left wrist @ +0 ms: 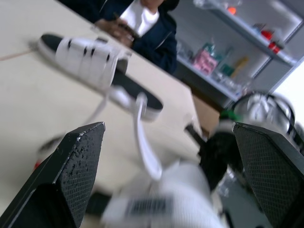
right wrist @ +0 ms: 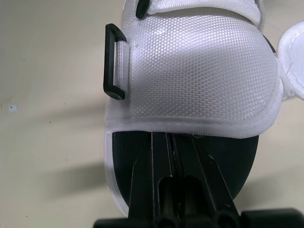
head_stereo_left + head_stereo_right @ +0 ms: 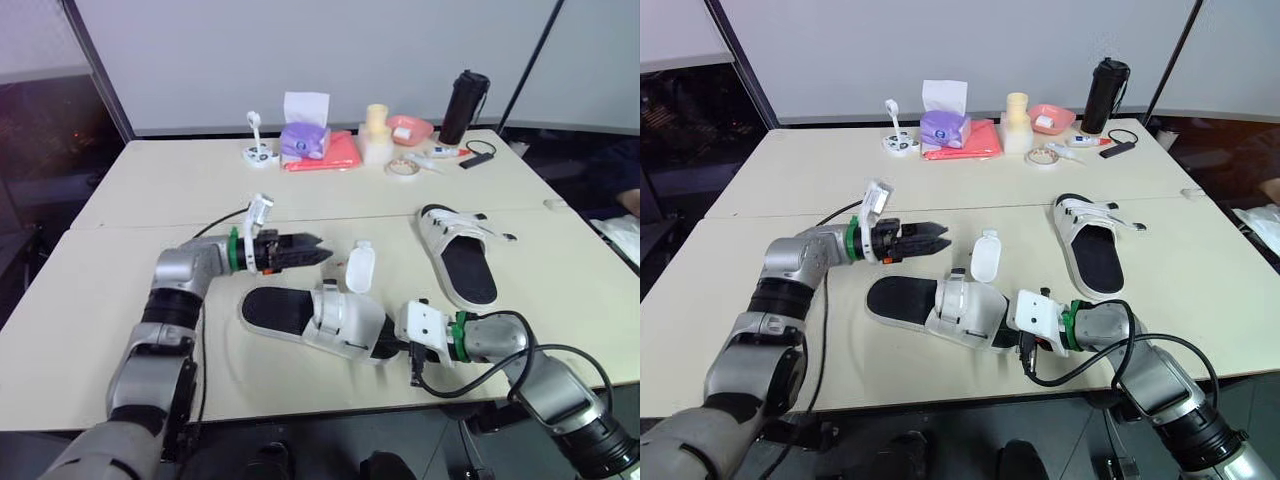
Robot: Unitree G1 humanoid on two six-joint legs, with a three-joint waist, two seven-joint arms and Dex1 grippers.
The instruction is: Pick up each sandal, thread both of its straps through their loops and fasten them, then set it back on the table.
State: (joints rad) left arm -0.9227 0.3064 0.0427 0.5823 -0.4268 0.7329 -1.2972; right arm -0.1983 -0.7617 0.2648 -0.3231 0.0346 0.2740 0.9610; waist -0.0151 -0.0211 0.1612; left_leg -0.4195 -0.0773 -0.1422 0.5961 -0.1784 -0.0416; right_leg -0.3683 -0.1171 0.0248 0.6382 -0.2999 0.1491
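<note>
Near sandal (image 3: 320, 318) lies on the surface (image 3: 120, 300), right gripper (image 2: 172, 137) pressed together inside its toe, left gripper (image 3: 312, 250) spread beside the loose strap (image 3: 360, 267); threading looks barely begun, so next pinch that strap.

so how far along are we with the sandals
Done: nothing certain. The far sandal lies on the table, straps sticking out loose, not fastened. In hand: the near sandal, with the right hand shut inside its toe opening and the left hand open beside it. Left: its strap sticks out loose and its loop is empty.
</note>
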